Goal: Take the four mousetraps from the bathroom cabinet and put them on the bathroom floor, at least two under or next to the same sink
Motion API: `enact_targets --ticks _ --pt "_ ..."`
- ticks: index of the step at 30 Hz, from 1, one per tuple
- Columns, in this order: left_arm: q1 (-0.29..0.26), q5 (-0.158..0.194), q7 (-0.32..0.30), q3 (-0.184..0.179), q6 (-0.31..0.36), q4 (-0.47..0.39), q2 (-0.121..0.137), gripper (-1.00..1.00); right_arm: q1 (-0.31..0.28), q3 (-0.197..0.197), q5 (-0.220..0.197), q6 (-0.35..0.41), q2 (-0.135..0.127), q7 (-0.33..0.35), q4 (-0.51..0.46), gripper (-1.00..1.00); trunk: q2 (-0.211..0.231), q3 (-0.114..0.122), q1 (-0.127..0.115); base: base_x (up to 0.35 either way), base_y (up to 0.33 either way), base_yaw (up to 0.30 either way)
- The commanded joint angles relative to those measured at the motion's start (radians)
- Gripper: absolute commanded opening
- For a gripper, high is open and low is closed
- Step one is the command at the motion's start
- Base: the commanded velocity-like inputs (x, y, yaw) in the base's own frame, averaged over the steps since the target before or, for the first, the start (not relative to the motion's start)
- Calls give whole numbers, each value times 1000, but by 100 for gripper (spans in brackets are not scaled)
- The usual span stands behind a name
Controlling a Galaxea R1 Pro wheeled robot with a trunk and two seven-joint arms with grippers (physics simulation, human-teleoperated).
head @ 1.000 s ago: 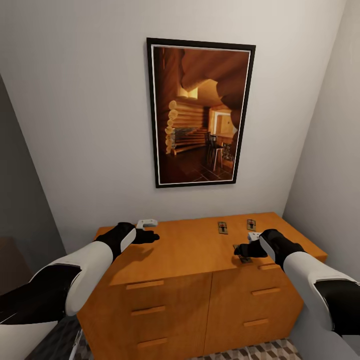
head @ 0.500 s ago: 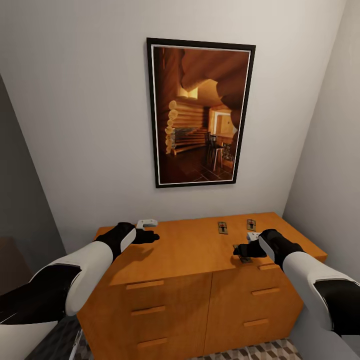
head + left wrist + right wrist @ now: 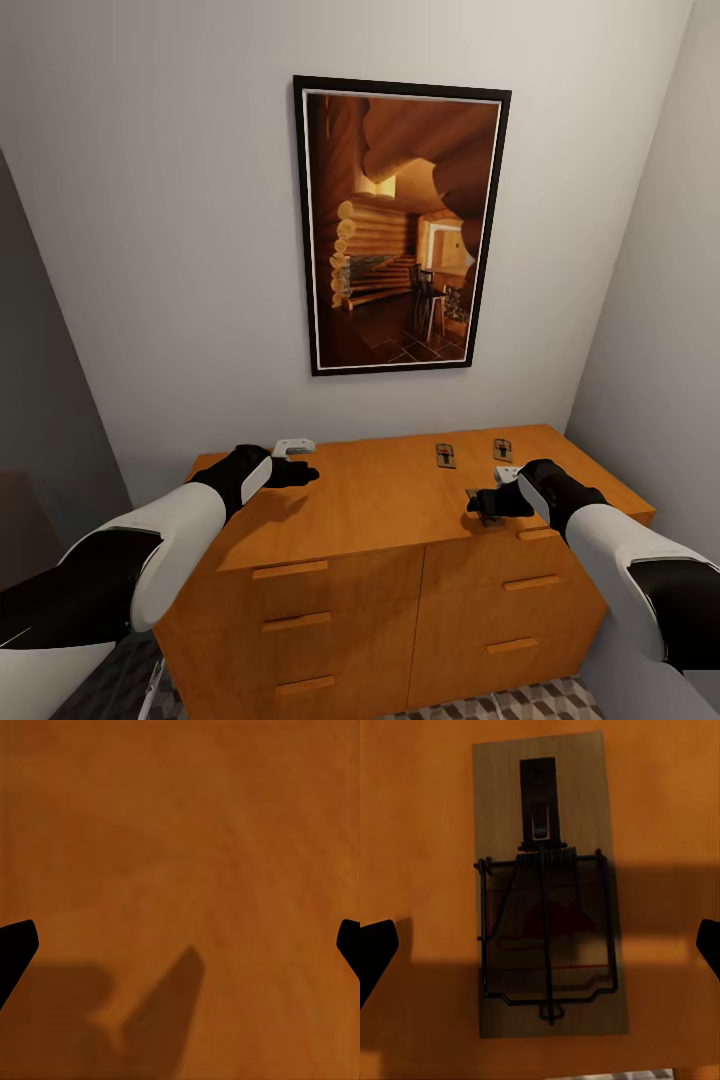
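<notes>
Three mousetraps show on the top of the orange-brown cabinet [image 3: 380,500]: two lie side by side near the back wall, mousetrap one [image 3: 445,456] and mousetrap two [image 3: 502,449], and a third mousetrap [image 3: 487,512] lies near the front edge, partly hidden under the right gripper [image 3: 485,500]. In the right wrist view that third mousetrap [image 3: 547,889] lies flat between the right gripper's fingers [image 3: 375,952], which are spread wide and not touching it. The left gripper [image 3: 300,474] hovers over bare wood at the cabinet's other end, fingers [image 3: 15,949] also spread wide. One framed picture [image 3: 400,225] hangs above.
</notes>
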Motion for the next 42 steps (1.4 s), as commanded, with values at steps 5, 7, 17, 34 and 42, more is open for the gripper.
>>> enact_targets --ticks 5,7,17,34,42 --pt "-1 10 0 -8 5 -1 0 100 -1 8 -7 4 -1 1 0 100 -1 -1 0 0 0 0" --pt "-1 11 0 -8 5 -1 0 100 -1 8 -7 1 -2 1 1 100 -1 -1 0 0 0 0" --pt "-1 11 0 -8 5 -1 0 100 -1 8 -7 -22 -3 2 16 100 -1 -1 0 0 0 0" --pt "-1 12 -1 -8 5 -1 0 100 -1 8 -7 -27 -3 2 20 100 -64 -30 35 0 0 0" --pt "-1 11 -1 -8 5 -1 0 100 -1 8 -7 -27 -3 2 20 100 -71 -33 38 0 0 0"
